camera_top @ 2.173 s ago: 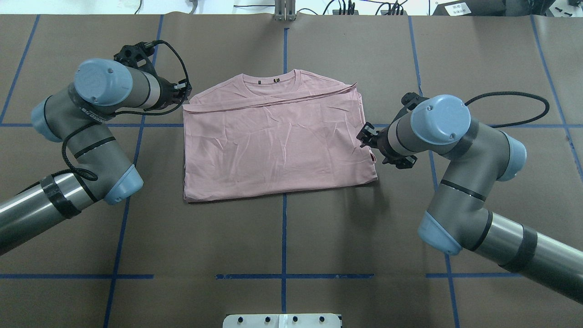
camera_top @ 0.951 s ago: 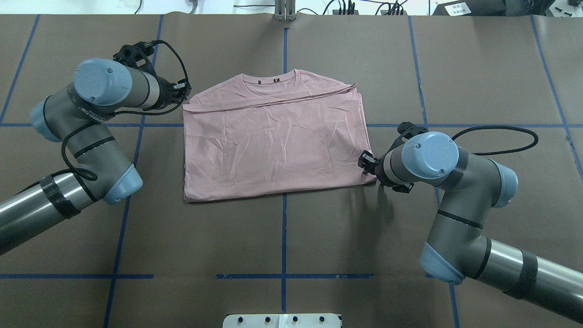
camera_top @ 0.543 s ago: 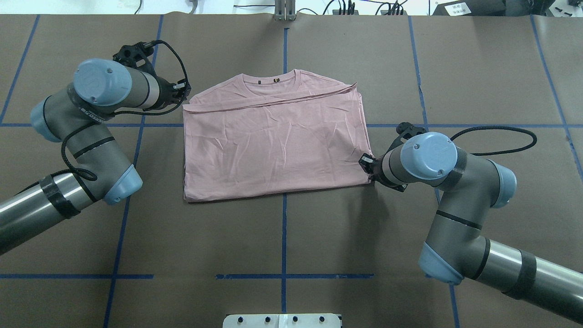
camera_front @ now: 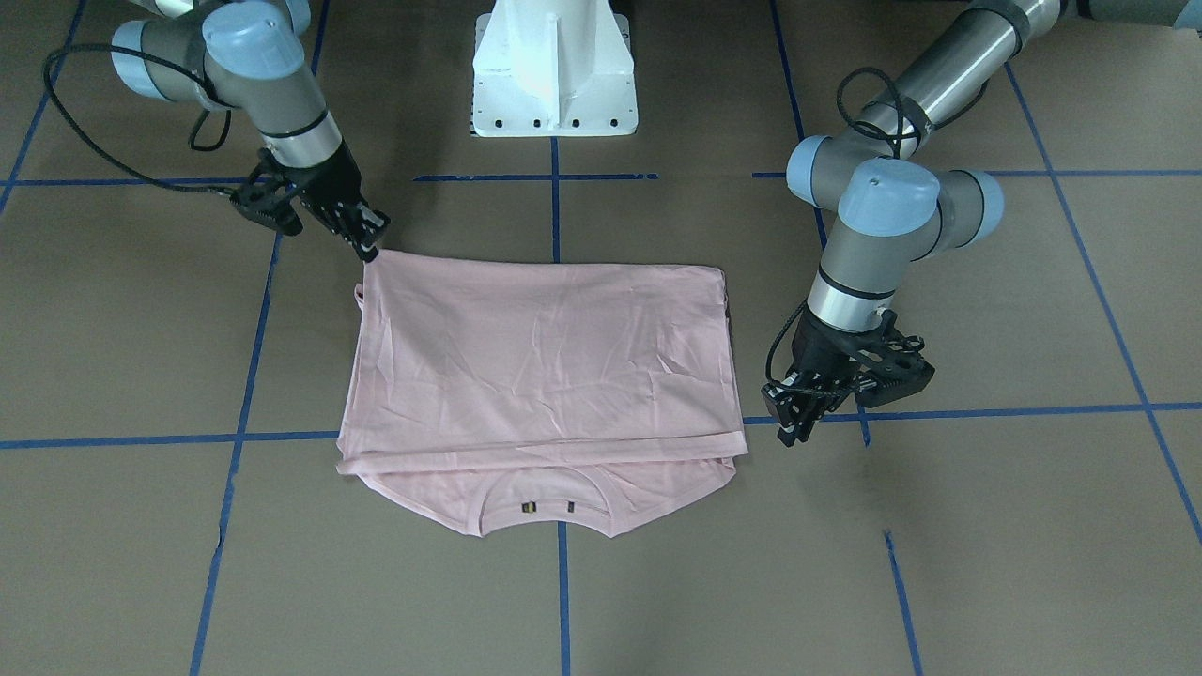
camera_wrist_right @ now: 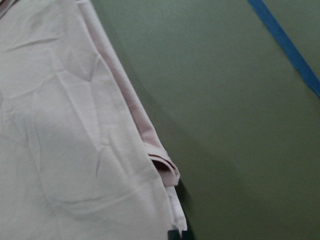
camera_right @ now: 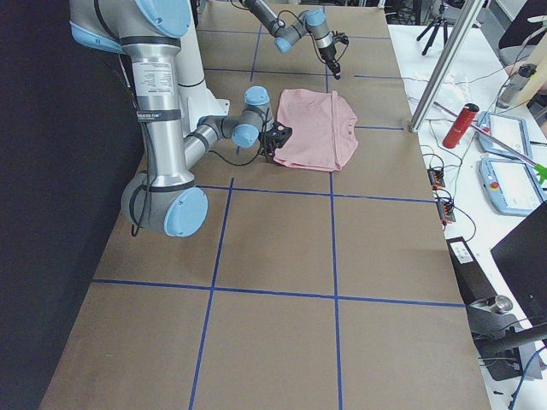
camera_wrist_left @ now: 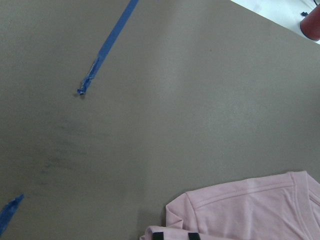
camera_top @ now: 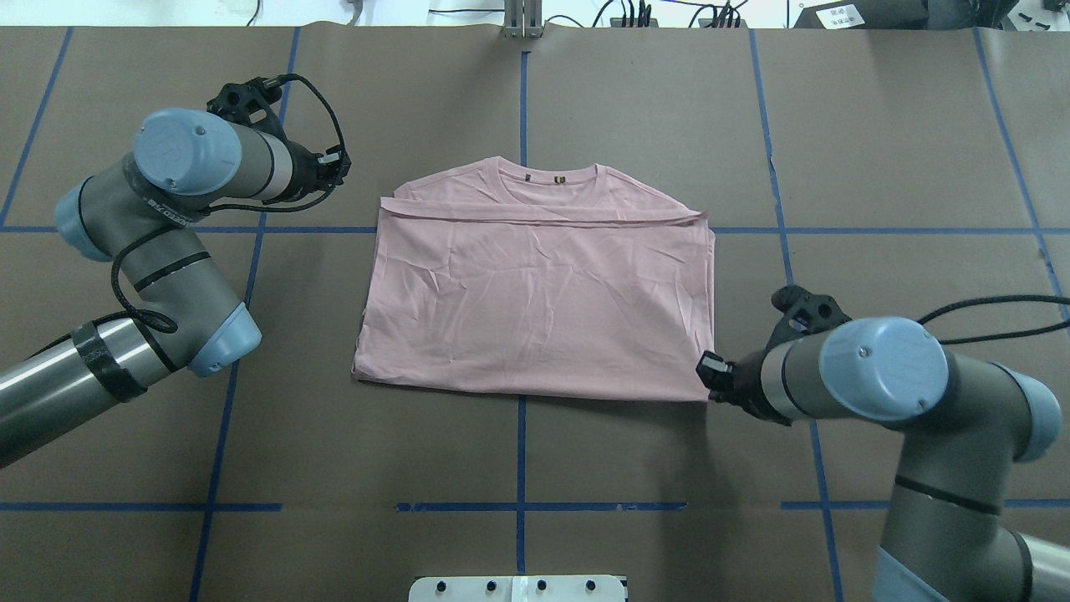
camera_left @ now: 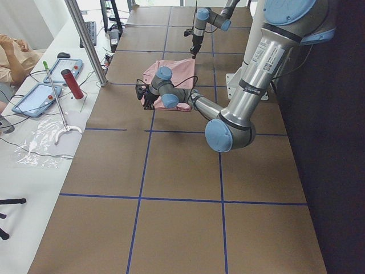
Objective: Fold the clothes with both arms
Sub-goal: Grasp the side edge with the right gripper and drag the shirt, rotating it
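I'm seeing the shirt (camera_top: 535, 301) lying on the table (camera_top: 535, 451), folded once. The right gripper (camera_front: 369, 246) is pinching its near corner; the left gripper (camera_front: 789, 424), jaws narrowly apart, is holding nothing. I'm judging further folds are left.

No legible text, labels or numbers.

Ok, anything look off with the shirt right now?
The T-shirt lies slightly askew to the blue grid, its near edge slanting. At the corner by the right tool, inner layers poke out past the top fold. Nothing damaged.
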Controlling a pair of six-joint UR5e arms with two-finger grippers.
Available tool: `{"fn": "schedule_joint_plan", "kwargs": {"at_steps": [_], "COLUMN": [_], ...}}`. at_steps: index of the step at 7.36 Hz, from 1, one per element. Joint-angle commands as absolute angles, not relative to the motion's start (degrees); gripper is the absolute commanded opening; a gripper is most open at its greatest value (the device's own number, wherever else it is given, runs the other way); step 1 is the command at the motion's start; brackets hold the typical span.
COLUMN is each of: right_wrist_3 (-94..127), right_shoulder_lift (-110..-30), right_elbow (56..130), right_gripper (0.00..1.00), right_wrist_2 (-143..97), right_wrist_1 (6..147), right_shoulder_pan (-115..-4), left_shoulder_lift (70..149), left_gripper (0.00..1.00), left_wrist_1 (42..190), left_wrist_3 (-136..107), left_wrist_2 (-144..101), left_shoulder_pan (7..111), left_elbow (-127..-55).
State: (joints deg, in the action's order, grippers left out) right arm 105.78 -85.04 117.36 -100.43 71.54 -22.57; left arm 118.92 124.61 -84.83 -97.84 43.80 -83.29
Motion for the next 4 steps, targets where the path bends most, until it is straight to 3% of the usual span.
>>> {"fn": "schedule_joint_plan", "kwargs": {"at_steps": [1,3,4], "right_wrist_3": [113.3,113.6,113.6], "right_shoulder_lift": [-91.2,-92.9,-93.0], "right_elbow": [126.8,129.6,129.6], "right_gripper": [0.0,0.0,0.8], "right_wrist_2": [-100.6,-101.4,-101.3], "right_wrist_1": [71.5,71.5,71.5], "right_shoulder_pan": [-11.0,-1.7,0.3], "left_shoulder_lift": [118.9,117.0,116.4], "left_gripper": [0.29,0.32,0.32], "left_wrist_1": [124.5,124.2,124.3], "left_wrist_3": [-85.0,-86.6,-90.7], "left_wrist_2": [-98.1,-105.7,-107.5], "left_shoulder_pan": [43.6,43.2,43.1], "left_elbow": [-86.3,-91.3,-93.0]}}
